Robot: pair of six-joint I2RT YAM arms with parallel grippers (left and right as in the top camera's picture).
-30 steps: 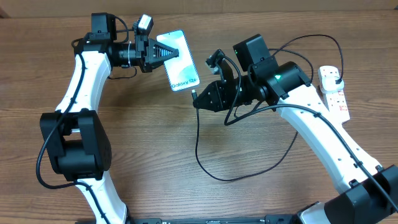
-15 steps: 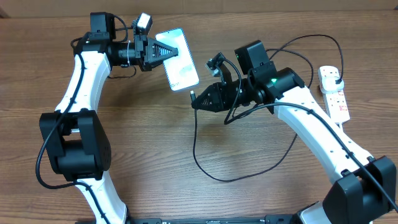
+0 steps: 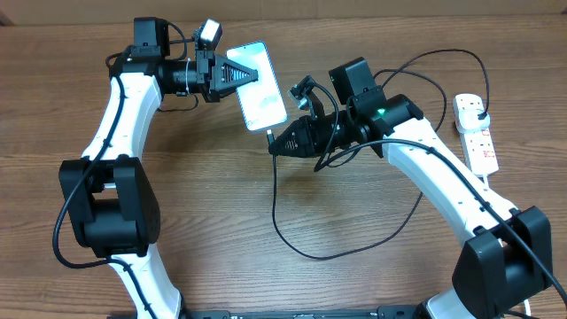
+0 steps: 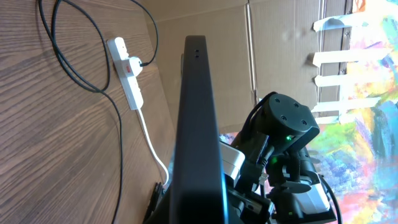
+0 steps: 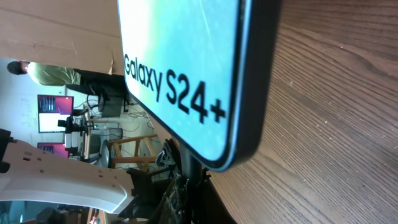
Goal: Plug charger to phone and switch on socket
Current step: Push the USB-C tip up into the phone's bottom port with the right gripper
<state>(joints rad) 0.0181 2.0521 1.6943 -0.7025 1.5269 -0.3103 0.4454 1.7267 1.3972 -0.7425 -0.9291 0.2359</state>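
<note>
My left gripper (image 3: 232, 76) is shut on the phone (image 3: 260, 87), holding it tilted above the table, screen up. The phone's dark edge fills the left wrist view (image 4: 198, 124); its screen reading "Galaxy S24+" fills the right wrist view (image 5: 180, 68). My right gripper (image 3: 282, 142) is shut on the charger's connector tip, which touches the phone's lower end (image 5: 194, 171). The black charger cable (image 3: 292, 239) loops down over the table and back up to its plug head (image 3: 479, 110) in the white socket (image 3: 474, 133) at the right.
The socket also shows in the left wrist view (image 4: 127, 68) with its thick white cord (image 4: 149, 140). Brown cardboard stands along the table's far edge (image 3: 399, 7). Bare wood lies in front of both arms.
My right gripper has moved left and down with the connector tip, from a gap below the phone to its lower end. The phone has shifted slightly right.
</note>
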